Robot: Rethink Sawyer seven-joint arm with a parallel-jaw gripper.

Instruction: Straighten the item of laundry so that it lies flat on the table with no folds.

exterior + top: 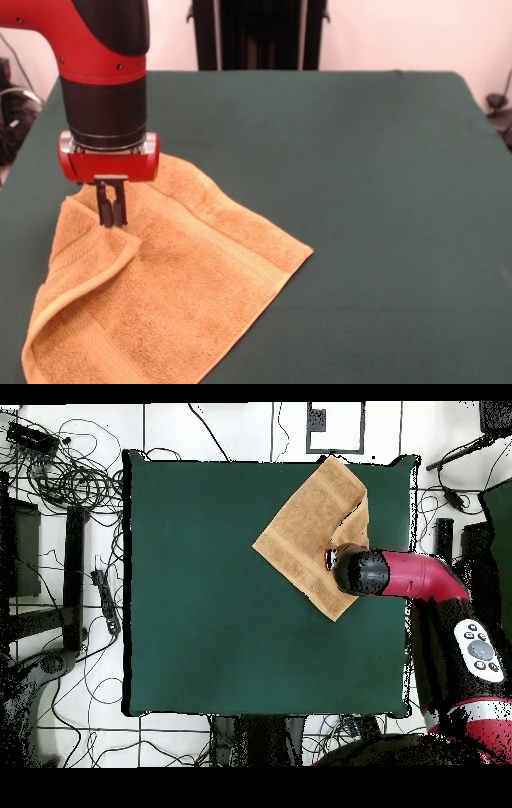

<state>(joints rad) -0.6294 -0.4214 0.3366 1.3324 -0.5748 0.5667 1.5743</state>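
Note:
The item of laundry [184,280] is a golden-orange terry towel lying near the left side of the green table [376,208]. Its left corner is folded over onto the rest, forming a flap [84,256] with a rolled edge. My gripper [112,222] hangs straight down from the red and black arm, and its fingers are shut on the flap's upper edge. In the overhead view the towel [305,534] lies as a diamond at the table's [220,584] top right, one corner at the table edge. There the arm's wrist [362,572] hides the gripper and part of the cloth.
A black stand [256,32] rises behind the table's far edge. In the overhead view, cables [70,474] and equipment lie on the floor left of the table. The towel's lower corner runs out of the front view at the bottom left.

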